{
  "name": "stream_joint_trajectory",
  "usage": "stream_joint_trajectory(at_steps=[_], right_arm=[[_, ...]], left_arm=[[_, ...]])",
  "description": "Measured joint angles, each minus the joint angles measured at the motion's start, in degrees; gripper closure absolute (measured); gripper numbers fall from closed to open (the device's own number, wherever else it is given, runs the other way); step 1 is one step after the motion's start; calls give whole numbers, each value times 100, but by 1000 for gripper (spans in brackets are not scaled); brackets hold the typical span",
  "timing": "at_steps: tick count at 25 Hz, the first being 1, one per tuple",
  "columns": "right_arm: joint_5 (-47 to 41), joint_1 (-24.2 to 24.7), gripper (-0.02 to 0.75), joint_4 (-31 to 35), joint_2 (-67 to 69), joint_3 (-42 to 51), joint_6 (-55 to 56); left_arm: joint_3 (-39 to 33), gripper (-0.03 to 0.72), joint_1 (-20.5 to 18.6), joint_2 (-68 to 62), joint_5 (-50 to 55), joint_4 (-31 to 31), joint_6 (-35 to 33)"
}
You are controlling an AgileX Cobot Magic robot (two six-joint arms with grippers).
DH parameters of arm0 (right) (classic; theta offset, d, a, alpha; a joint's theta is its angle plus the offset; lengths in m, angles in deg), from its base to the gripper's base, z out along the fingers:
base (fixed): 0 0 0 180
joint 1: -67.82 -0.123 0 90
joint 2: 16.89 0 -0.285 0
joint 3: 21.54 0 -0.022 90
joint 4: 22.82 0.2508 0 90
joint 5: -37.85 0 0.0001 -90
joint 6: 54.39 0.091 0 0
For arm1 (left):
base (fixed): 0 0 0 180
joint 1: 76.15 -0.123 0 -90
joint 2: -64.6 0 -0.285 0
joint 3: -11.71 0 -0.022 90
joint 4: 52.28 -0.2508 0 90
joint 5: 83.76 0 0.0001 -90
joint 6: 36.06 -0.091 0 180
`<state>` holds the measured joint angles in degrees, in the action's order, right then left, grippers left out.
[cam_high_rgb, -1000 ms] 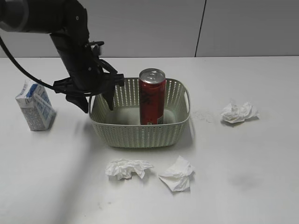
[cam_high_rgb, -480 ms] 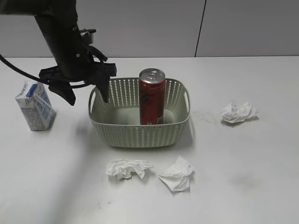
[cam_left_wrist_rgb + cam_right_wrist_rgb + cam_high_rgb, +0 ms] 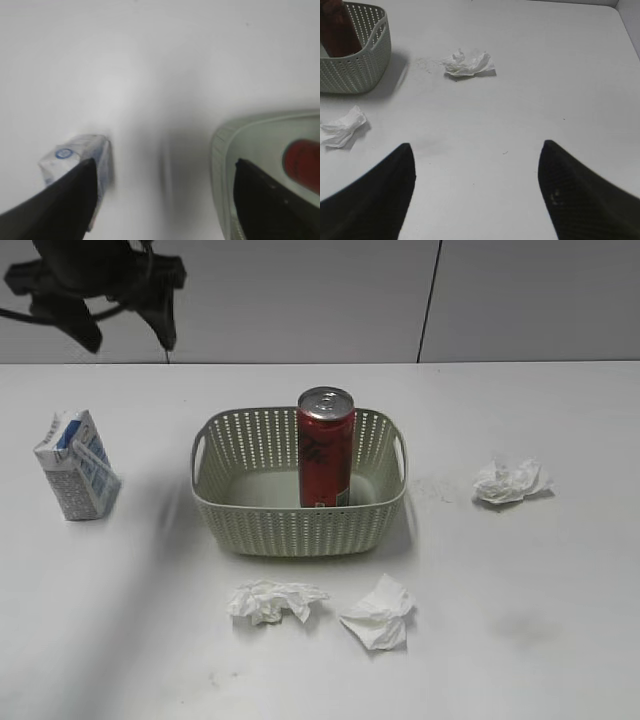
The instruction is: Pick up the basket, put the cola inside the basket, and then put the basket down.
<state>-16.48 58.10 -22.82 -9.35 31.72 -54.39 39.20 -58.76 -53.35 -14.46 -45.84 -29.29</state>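
The cola [image 3: 326, 448] stands upright inside the basket [image 3: 298, 523]; my left claw [image 3: 128, 325] hangs spread at far left, my right claw [image 3: 476, 187] spread over bare table

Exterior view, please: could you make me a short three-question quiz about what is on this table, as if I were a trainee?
1. True or false: the cola stands upright inside the basket.
2. How many crumpled tissues lie on the table?
3. Multiple choice: where is the carton? A) inside the basket, B) left of the basket, standing apart from it, C) lying on a tissue.

Key
1. True. The can stands inside, near the front wall.
2. Three: two in front of the basket and one to its right.
3. B.
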Motion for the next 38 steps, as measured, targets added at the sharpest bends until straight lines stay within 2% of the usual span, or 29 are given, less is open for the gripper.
stream_joint_trajectory(at_steps=[7,10,13,16,29,34,38], right_arm=[[0,0,144,0,-4,0,41],[0,0,144,0,-4,0,45],[0,0,144,0,-4,0,45],[0,0,144,0,-4,0,46],[0,0,144,0,-4,0,56],[0,0,144,0,-4,0,56],[0,0,145,0,-4,0,56]], left_arm=[[40,55,-913,606,44,-84,-142],[-24,62,-1129,1087,44,-176,-181],[-366,65,-1162,1733,39,-376,-246],[-1063,65,-1162,2518,39,-457,-330],[-5100,75,-1162,5933,-110,-579,-407],[-6192,83,-1162,7049,-482,-579,-407],[-6800,87,-1162,7794,-610,-645,-407]])
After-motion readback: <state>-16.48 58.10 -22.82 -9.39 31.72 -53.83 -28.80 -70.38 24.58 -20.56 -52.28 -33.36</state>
